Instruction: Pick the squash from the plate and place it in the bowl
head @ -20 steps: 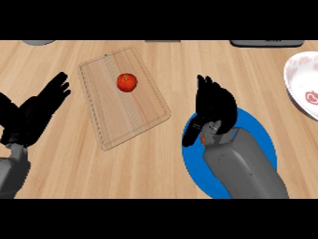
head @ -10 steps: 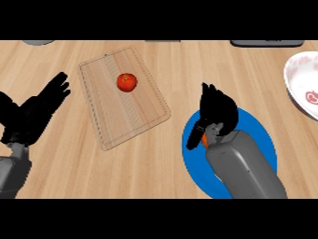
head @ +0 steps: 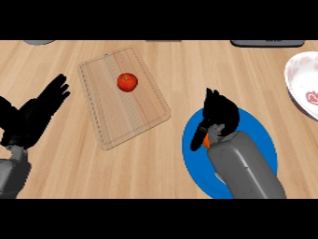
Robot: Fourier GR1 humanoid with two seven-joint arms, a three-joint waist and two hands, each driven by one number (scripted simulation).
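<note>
Pale wooden desk (head: 154, 172), plank grain, carrying everything listed.

Left hand (head: 27, 116), black, on a grey forearm at the left edge: fingers straight and spread, holding nothing, resting upright.

Light wooden rectangular cutting board (head: 123, 97), set at an angle left of centre. On its upper half, a small round red tomato (head: 127, 81).

Round blue plate (head: 230, 149), right of centre, largely covered by the grey right forearm. Right hand (head: 220, 114), black, over the plate's upper part, fingers extended, not yet closed around an orange squash (head: 205, 140); only a sliver of the squash shows at the hand's lower left, the rest hidden, still above the plate.

White bowl with red pattern (head: 313, 93), cut off by the right edge, well apart from the plate.

Dark grey objects along the top edge, cut off, not identifiable.
</note>
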